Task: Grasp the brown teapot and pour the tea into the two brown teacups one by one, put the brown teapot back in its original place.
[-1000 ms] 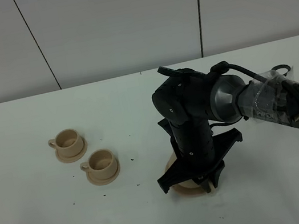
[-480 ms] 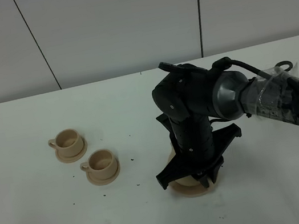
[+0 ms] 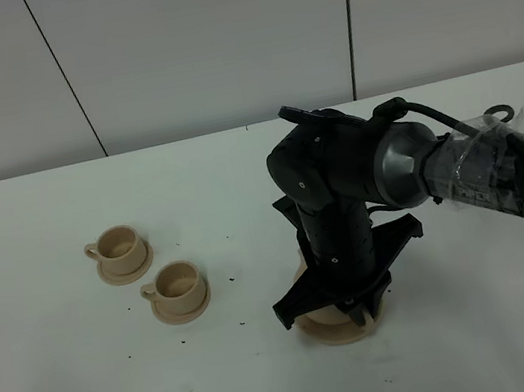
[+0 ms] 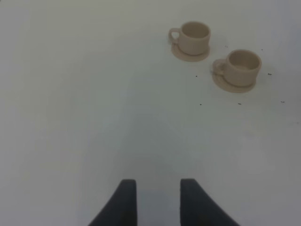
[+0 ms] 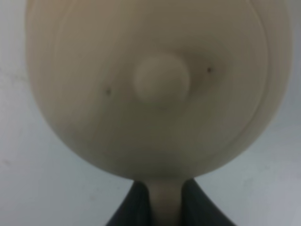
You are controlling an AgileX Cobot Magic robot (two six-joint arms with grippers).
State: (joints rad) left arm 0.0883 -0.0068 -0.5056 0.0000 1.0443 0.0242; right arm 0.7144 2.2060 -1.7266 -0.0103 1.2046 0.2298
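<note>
Brown teapot [image 5: 155,84] is sitting right of centre on the counter [image 3: 93,388], directly under the right gripper [image 5: 164,207]. The right wrist view is looking straight down on its lid knob [image 5: 161,77].

Its jaws are clamping the loop handle [image 5: 165,190], one on each side, so the grasp looks made.

The teapot's long axis is running handle to spout, straight away from the jaws across the lid knob. The spout isn't showing in any view, so I'm assuming it's pointing opposite the handle. I can't tell which way that lies in the scene.

The wide saucer [image 3: 342,332] is showing just below the wrist. The arm is hiding the pot's base, so I can't tell whether it's resting on the saucer or clear of it.

Both teacups are lying well to the left of the pot, each upright on its small saucer. The near teacup [image 3: 179,287] is the closer one. The far teacup [image 3: 119,250] is sitting just beyond it, further left.

So the carry is going leftward, and I'm judging the pour will hinge on getting the spout end facing the cups.

The left gripper [image 4: 157,184] is hovering over bare counter, jaws apart and holding nothing. The right arm is the one on the job.
</note>
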